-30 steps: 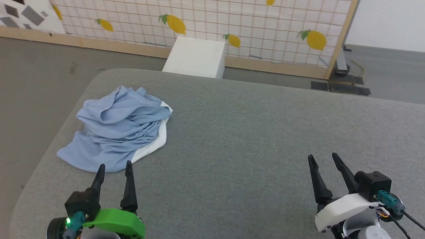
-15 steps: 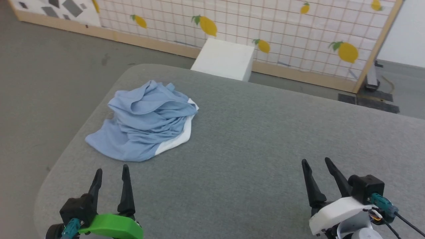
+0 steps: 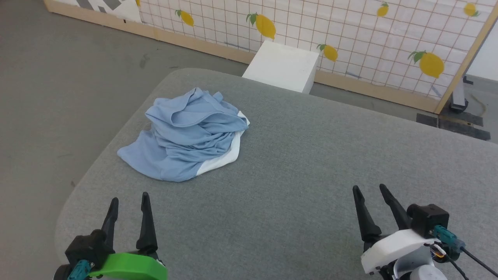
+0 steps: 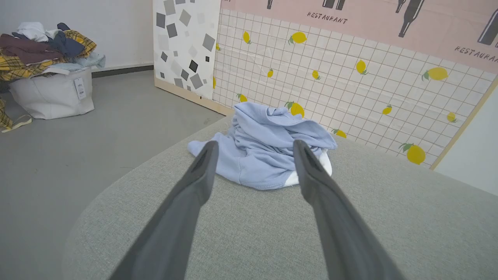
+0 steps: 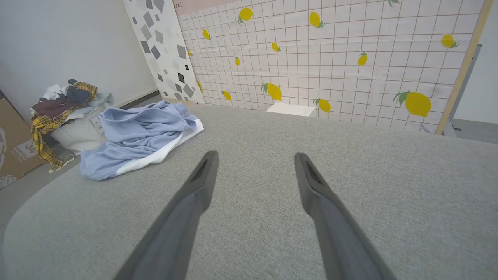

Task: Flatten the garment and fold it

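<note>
Both hands hang wide and empty over the near edge: green-backed left gripper [image 3: 129, 196], white-backed right gripper [image 3: 368, 186]. Since a second ago my head camera has swung left, so everything sits further right in its view, and the heap looks unchanged. Under them I see a grey woven tabletop [image 3: 311, 163] with rounded corners. Ahead of the left gripper, well apart, lies the crumpled light blue knit shirt [image 3: 186, 140], white showing at one edge. Beyond the tabletop stand a white box [image 3: 282, 66], grey floor [image 3: 58, 77] and a lemon-printed grid screen [image 3: 350, 31].

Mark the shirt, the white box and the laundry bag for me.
shirt [image 3: 186, 134], head view, crumpled blue middle.
white box [image 3: 282, 65], head view, top face.
laundry bag [image 4: 46, 99], left wrist view, pale front wall.
</note>
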Motion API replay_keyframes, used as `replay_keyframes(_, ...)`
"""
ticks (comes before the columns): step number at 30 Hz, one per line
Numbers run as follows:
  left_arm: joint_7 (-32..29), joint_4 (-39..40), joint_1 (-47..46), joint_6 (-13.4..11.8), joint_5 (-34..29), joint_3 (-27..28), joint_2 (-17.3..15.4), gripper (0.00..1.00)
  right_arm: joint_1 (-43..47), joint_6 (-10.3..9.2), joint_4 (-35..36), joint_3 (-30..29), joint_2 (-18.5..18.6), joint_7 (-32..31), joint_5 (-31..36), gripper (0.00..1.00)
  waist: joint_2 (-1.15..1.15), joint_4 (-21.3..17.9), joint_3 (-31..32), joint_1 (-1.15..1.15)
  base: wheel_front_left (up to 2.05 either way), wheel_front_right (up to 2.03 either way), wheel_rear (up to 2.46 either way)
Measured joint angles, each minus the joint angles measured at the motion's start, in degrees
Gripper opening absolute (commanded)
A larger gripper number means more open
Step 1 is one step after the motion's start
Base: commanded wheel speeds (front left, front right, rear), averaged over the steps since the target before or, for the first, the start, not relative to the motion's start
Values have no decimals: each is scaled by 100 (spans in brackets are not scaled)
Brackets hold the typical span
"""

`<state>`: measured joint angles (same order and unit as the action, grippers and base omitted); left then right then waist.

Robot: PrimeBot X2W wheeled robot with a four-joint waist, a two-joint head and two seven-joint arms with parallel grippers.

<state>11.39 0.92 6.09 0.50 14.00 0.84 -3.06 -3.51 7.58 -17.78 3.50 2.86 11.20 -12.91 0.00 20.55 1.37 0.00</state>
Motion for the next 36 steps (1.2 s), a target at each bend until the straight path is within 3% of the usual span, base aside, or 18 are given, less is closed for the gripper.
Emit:
replay_keyframes(2, 19, 24, -5, 14, 63, -4, 0, 100, -2, 0, -34, -23, 0, 30, -36, 100, 0, 21, -18, 0, 0, 0, 0)
replay_keyframes(4, -232, 89, -256, 194, 215, -57, -124, 100, -1, 0, -113, -144, 0, 101, -44, 100, 0, 78, -92, 0, 0, 0, 0)
replay_keyframes(15, -2243, 588, -2463, 404, 679, -67, -1101, 100, -2, 0, -136, -396, -1, 142, -34, 100, 0, 210, -401, 0, 0, 0, 0)
replay_keyframes(24, -3807, -490, -4183, 547, 1402, -225, -1613, 100, -166, 0, 110, -532, -1, -11, 109, 100, 0, 117, -866, 0, 0, 0, 0)
replay_keyframes(28, -4229, -1062, -4583, 556, 1466, -272, -1814, 100, -186, 0, 348, -604, -2, -122, 242, 100, 0, -14, -1097, 0, 0, 0, 0)
replay_keyframes(36, -4922, -1950, -4864, 433, 1583, -378, -1884, 100, -282, 0, 968, -717, 0, -272, 459, 100, 0, -337, -1564, 0, 0, 0, 0)
